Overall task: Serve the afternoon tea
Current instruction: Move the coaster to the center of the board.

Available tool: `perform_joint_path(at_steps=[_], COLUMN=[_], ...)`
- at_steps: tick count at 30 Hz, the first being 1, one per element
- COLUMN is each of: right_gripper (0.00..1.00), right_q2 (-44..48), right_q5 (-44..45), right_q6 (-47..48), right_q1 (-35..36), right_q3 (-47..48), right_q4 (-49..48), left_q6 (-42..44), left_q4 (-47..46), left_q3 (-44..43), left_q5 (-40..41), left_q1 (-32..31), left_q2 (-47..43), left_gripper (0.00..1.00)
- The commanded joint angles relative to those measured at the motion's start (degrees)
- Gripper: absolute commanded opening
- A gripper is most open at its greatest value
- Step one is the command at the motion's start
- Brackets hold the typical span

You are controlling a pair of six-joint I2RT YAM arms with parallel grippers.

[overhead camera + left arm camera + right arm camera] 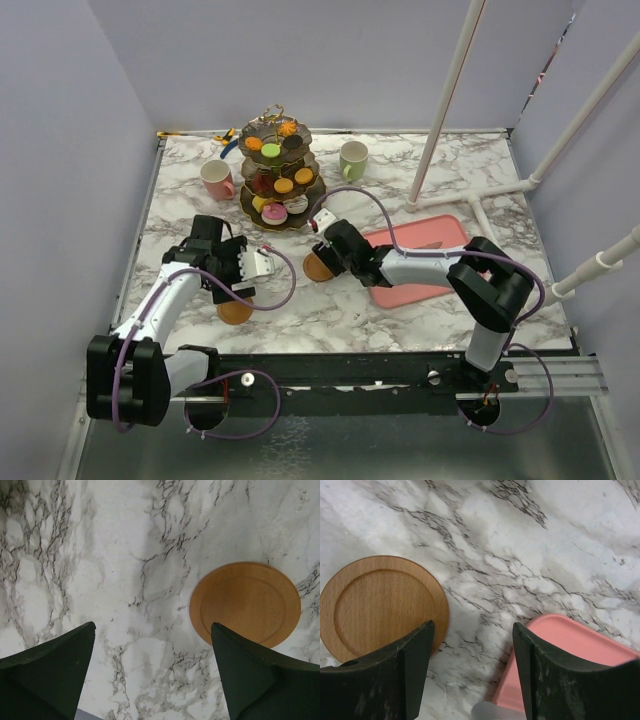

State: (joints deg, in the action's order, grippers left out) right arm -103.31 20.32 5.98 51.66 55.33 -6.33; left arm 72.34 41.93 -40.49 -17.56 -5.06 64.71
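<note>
Wooden coaster (245, 604) lies flat on the marble tabletop (100, 555), just outside one finger of the left gripper (153, 625), which is spread wide and empty. The pink mug (215, 180) stands beyond this gripper, away from its base. The left arm is likely the nearer one.

Overhead; wrist cameras close, seemingly downward.

1. Pale lilac walls (330, 60) box the scene in on the far side, left and right.
2. White grey-veined marble tabletop (330, 320), evenly lit.
3. White pipe frame (454, 80) rising at far right.
4. Black rail (350, 375) runs along the near edge.
</note>
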Motion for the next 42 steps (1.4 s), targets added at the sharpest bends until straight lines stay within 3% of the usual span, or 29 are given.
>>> perform_joint_path(at_steps=[1, 25, 28, 35, 42], right_gripper=[0.66, 0.73, 0.74, 0.94, 0.99], right_q2=[2.06, 23.2, 24.26, 25.02, 26.08], right_q5=[2.14, -0.34, 0.68, 3.47, 7.39], right_q6=[0.74, -12.49, -13.28, -15.44, -18.03], right_q1=[-1.16, -1.17, -1.14, -1.26, -2.03], right_q3=[0.73, -1.1, -1.12, -1.25, -1.76], right_q4=[5.09, 8.94, 9.48, 11.36, 12.84], left_q6=[-0.15, -6.35, -10.14, -20.67, -29.26], left_q4=[-5.21, -15.54, -21.52, -25.44, -26.16], left_q3=[3.3, 9.79, 9.92, 0.19, -5.45], left_q5=[6.57, 11.11, 12.66, 12.52, 12.69], left_q1=[-5.82, -16.29, -17.3, -17.64, -20.25], left_q2=[1.71, 5.74, 6.97, 15.66, 19.62], left_gripper=[0.99, 0.99, 0.99, 0.99, 0.99])
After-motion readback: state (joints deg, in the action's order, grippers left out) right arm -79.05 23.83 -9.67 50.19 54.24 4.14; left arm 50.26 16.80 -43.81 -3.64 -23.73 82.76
